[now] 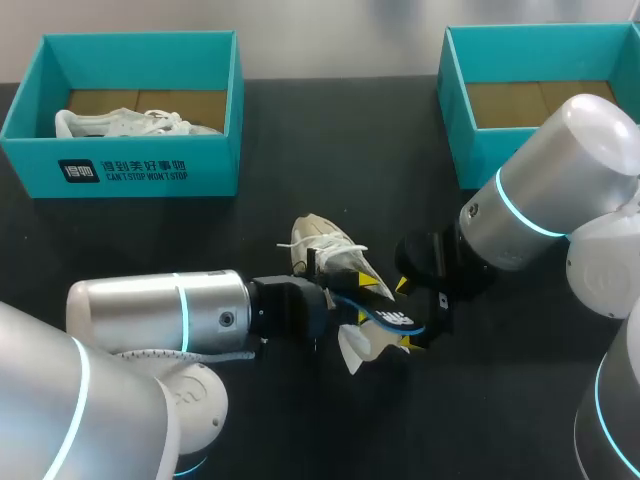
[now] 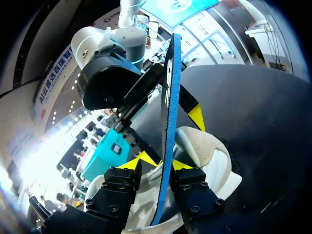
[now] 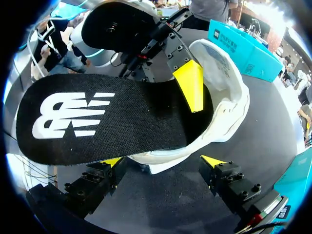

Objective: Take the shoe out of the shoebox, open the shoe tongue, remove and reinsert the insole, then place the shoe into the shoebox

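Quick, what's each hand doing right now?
Left hand: closed on the insole.
Right hand: open, holding nothing.

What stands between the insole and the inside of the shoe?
Nothing visible blocks it. The insole already sits with one end in the shoe, gripped by the left hand, one finger of which reaches into the opening.

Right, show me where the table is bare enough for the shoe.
Bare table lies between the left shoebox and the right shoebox, and in front of the left shoebox, beside the shoe. The near edge between the left arm and right arm is free. Crowded: the middle, where shoe, insole, left gripper and right gripper meet.
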You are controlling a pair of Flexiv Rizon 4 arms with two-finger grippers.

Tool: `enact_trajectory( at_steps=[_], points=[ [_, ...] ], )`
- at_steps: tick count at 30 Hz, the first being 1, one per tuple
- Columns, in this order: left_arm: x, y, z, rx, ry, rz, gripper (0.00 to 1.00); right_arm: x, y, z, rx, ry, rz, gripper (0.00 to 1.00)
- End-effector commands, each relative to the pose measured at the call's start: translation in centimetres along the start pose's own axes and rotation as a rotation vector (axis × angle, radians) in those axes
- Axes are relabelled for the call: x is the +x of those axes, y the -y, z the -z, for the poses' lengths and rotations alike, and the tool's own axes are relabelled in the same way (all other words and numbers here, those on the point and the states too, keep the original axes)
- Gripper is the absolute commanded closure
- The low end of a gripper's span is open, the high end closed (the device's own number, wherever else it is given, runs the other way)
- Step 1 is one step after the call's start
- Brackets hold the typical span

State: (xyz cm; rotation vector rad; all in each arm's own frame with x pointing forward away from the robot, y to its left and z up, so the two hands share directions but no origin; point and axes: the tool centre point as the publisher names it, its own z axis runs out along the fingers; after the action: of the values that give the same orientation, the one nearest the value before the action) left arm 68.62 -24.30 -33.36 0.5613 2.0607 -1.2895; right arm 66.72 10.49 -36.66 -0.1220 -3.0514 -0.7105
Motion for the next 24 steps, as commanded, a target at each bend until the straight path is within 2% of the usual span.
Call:
enact_trajectory(
  at_steps=[1,11,12,13,16,24],
  points=[
    [0.3,0.5,0.7,0.02,0.01,-0.008,0.64,0.1,0.0,0.0,0.001,0.003,0.0,0.0],
    [0.6,2.0,0.4,0.065,0.011,-0.026,0.74,0.1,0.0,0.0,0.001,0.003,0.0,0.0],
    [0.6,2.1,0.4,0.068,0.013,-0.033,0.81,0.1,0.0,0.0,0.001,0.003,0.0,0.0],
    [0.6,2.2,0.4,0.07,0.015,-0.038,1.0,0.1,0.0,0.0,0.001,0.003,0.0,0.0],
    [0.5,2.0,0.0,0.068,0.016,-0.058,1.0,0.1,0.0,0.0,0.001,0.003,0.0,0.0],
    [1.0,-0.6,-0.9,-0.013,0.014,-0.069,1.0,0.1,0.0,0.0,0.001,0.003,0.0,0.0]
  ],
)
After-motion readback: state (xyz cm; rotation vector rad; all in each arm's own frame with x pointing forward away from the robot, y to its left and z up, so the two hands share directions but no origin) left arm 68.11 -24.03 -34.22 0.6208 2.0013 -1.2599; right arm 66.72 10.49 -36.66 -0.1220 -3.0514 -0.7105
